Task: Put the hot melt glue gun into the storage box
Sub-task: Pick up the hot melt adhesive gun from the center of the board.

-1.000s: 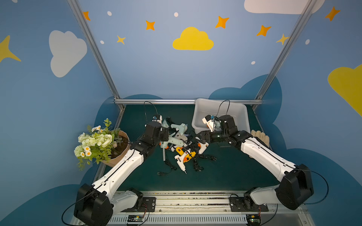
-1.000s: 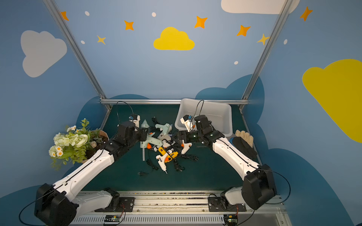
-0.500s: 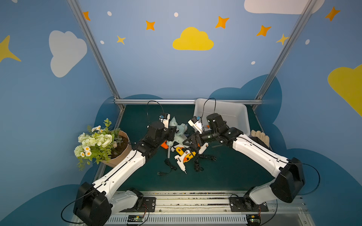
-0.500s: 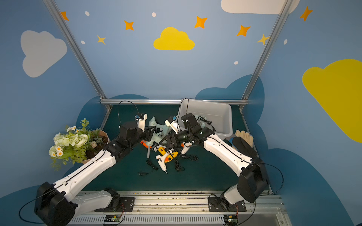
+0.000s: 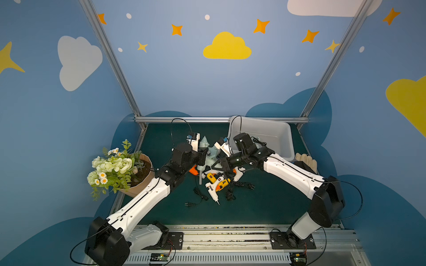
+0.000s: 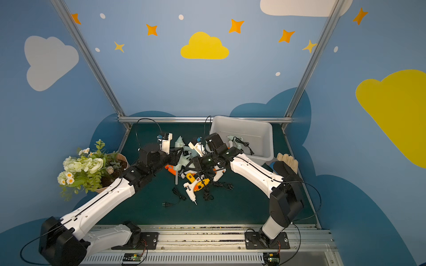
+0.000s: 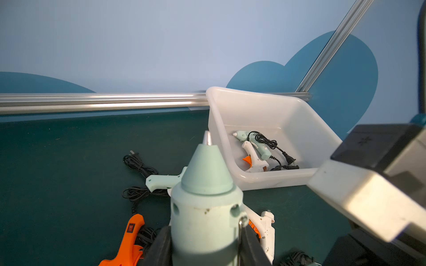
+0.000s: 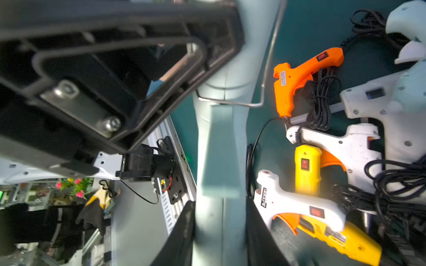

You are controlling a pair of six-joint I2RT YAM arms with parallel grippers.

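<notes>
As both top views show, left pincer [image 5: 204, 159] and right pincer [image 5: 218, 164] both grip the mint gun [image 5: 204, 145]; the box [image 5: 276, 135] sits just behind the right pincer. Left wrist: jaws clamp its barrel, box beyond the nozzle. Right wrist: fingers [image 8: 181, 237] squeeze its handle, orange gun [image 8: 299, 76] alongside.

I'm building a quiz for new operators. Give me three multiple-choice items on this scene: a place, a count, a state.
1. The flower pot stands: A at the robot's left; B at its right; C dead centre.
2. Glue guns in the box: A none; B two; C five.
3. The left tool is: A open; B shut on the mint glue gun; C shut on a cable.
1 A, it sits beside the left arm. 2 B, a pale green gun and a white gun lie inside. 3 B, its jaws clamp the gun's barrel.
</notes>
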